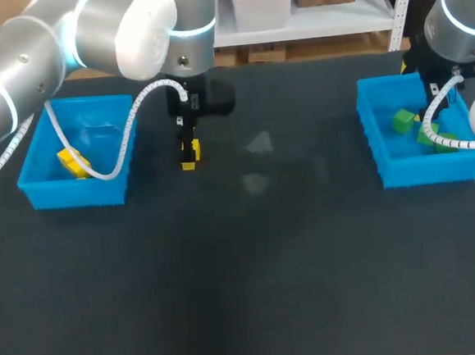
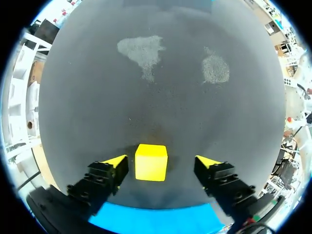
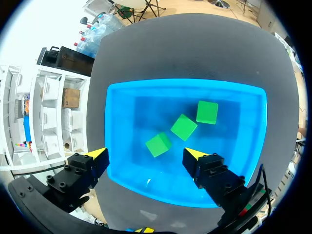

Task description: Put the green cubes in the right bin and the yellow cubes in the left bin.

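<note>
A yellow cube [image 2: 151, 162] rests on the dark table between the fingers of my left gripper [image 2: 162, 162], which is lowered to the table just right of the left bin [image 1: 33, 193]. One fingertip [image 2: 117, 161] is near the cube and the other stands clear of it, so the gripper is open. The left bin holds yellow cubes [image 1: 73, 163]. My right gripper [image 3: 146, 155] hangs open and empty above the right bin [image 3: 185, 85]. Three green cubes [image 3: 184, 127] lie in that bin; in the head view the green cubes [image 1: 404, 120] are partly hidden by my right arm.
Both blue bins stand on the far half of the table, the right bin [image 1: 384, 162] near the right edge. Two pale scuff marks [image 1: 258, 143] mark the mat between them. A blue edge [image 2: 156, 217] shows behind my left gripper.
</note>
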Controlling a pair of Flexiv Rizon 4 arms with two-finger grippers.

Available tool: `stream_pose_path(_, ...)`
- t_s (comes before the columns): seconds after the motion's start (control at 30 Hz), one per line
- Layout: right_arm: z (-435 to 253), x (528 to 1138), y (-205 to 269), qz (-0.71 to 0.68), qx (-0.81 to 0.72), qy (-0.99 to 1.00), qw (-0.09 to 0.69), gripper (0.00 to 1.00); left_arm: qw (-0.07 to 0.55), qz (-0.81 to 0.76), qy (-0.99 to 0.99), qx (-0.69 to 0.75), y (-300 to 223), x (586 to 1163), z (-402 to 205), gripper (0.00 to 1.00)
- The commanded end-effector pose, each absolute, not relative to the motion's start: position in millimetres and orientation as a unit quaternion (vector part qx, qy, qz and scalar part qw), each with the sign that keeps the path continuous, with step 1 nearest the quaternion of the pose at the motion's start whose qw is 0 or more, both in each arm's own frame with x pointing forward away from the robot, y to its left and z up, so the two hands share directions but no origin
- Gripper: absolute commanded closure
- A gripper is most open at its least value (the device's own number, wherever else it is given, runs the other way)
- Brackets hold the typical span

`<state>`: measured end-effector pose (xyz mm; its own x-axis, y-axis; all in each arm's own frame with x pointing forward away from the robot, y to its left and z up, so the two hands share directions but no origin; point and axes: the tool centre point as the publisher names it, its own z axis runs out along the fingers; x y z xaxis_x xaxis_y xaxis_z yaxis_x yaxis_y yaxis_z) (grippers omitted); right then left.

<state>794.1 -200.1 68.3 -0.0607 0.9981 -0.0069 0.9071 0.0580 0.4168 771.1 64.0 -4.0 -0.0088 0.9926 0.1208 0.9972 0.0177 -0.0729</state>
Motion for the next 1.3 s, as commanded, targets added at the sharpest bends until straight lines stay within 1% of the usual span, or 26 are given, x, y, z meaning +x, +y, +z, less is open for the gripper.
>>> stream_pose_path(0.03, 68, 791, -200, 0.154, 0.669, 0.711, 0.152, 0.0, 0.065, -0.039, -0.706, -0.704, 66, 764, -11, 1.0)
stream_pose_path(0.13, 68, 791, -200, 0.154, 0.669, 0.711, 0.152, 0.0, 0.063, -0.044, -0.707, -0.703, 68, 761, -15, 1.0)
stream_pose_path(0.4, 68, 791, -200, 0.154, 0.669, 0.711, 0.152, 0.0, 0.004, -0.051, -0.742, -0.669, 72, 764, 0, 1.0)
stream_pose_path(0.5, 68, 791, -200, 0.154, 0.669, 0.711, 0.152, 0.0, -0.04, -0.052, -0.759, -0.647, 76, 770, 20, 1.0)
stream_pose_path(0.63, 68, 791, -200, 0.154, 0.669, 0.711, 0.152, 0.0, -0.125, -0.047, -0.793, -0.595, 87, 779, 64, 1.0)
stream_pose_path(0.77, 68, 791, -200, 0.154, 0.669, 0.711, 0.152, 0.0, -0.193, -0.06, -0.833, -0.516, 118, 791, 103, 1.0)
stream_pose_path(0.83, 68, 791, -200, 0.154, 0.669, 0.711, 0.152, 0.0, -0.209, -0.077, -0.849, -0.479, 138, 794, 115, 1.0)
stream_pose_path(0.97, 68, 791, -200, 0.154, 0.669, 0.711, 0.152, 0.0, -0.207, -0.102, -0.87, -0.435, 181, 794, 121, 1.0)
stream_pose_path(1.1, 68, 791, -200, 0.154, 0.669, 0.711, 0.152, 0.0, -0.186, -0.12, -0.887, -0.406, 215, 785, 112, 1.0)
stream_pose_path(1.3, 68, 791, -200, 0.154, 0.669, 0.711, 0.152, 0.0, -0.162, -0.13, -0.897, -0.39, 236, 776, 97, 1.0)
